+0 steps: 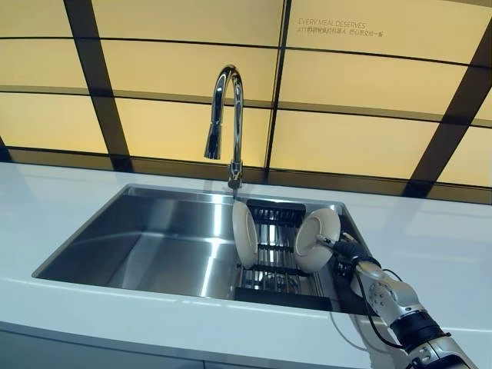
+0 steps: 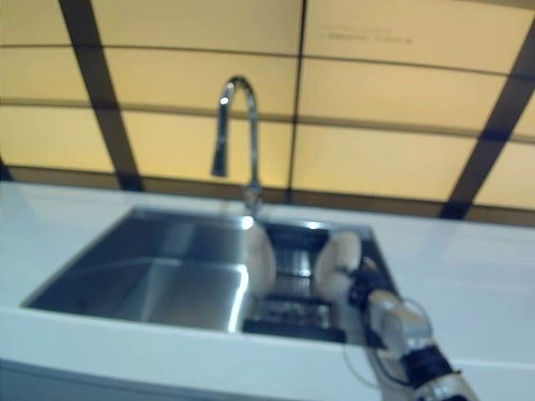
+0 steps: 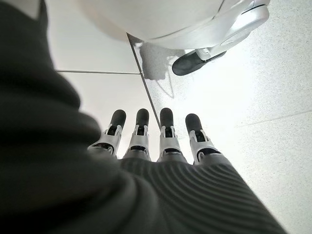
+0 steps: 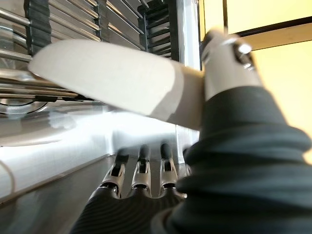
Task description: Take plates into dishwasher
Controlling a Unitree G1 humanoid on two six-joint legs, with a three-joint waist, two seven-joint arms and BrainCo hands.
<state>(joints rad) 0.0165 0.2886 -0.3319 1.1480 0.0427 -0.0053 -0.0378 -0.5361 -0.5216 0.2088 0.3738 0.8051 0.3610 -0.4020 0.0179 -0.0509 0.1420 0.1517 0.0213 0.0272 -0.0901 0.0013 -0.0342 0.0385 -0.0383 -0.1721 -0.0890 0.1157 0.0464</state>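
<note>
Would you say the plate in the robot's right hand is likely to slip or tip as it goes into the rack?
The plate looks smooth and rigid, so probably slippery and breakable. The right hand pinches only its rim, so it may swing. Standing on edge in the rack, it could tip like its neighbour.

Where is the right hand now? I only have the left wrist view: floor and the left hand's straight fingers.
Observer: The right hand is at the sink, on the right plate standing in the dark rack.
Operator: Is it gripping?
Observer: The right wrist view shows its thumb over the rim and its fingers beneath the plate.
Operator: Any other plates?
Observer: One, the left plate, upright in the same rack, apart from the right one.
</note>
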